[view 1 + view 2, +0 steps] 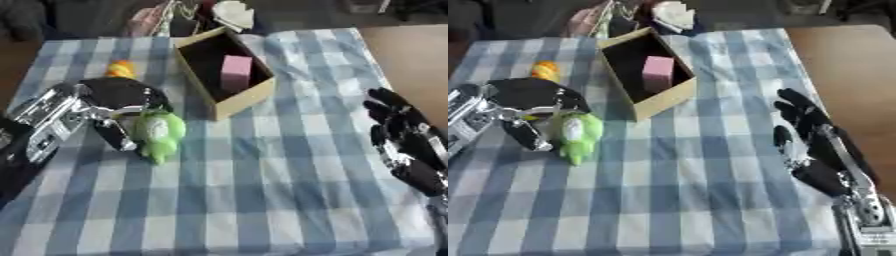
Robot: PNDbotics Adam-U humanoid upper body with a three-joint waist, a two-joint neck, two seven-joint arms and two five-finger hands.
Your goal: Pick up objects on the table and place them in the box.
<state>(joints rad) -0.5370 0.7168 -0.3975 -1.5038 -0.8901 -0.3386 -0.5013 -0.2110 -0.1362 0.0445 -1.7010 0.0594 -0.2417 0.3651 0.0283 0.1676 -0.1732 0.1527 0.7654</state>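
A green toy (158, 131) lies on the blue-and-white checked table (262, 190), left of the middle and just in front of the near-left corner of the box (229, 97). It is light green with a pale patch on its upper side, and its narrow end points toward the near edge of the table.

The left hand (118, 95) reaches in from the left side and sits over the toy's upper end. Its fingers (115, 135) curl downward: 1 dark finger comes down right beside the toy's left side, touching or nearly touching it, and the palm covers the toy's top. Whether the toy is pinched or only touched, I cannot tell.

Just behind that hand, a small orange and yellow toy (121, 69) lies on the table.

The box is open cardboard with a dark inside, set askew, and 1 pink block (235, 73) stands upright in it.

The right hand (811, 145) hangs above the right side of the table, well apart from the toy, its fingers straight and slightly spread, holding nothing.
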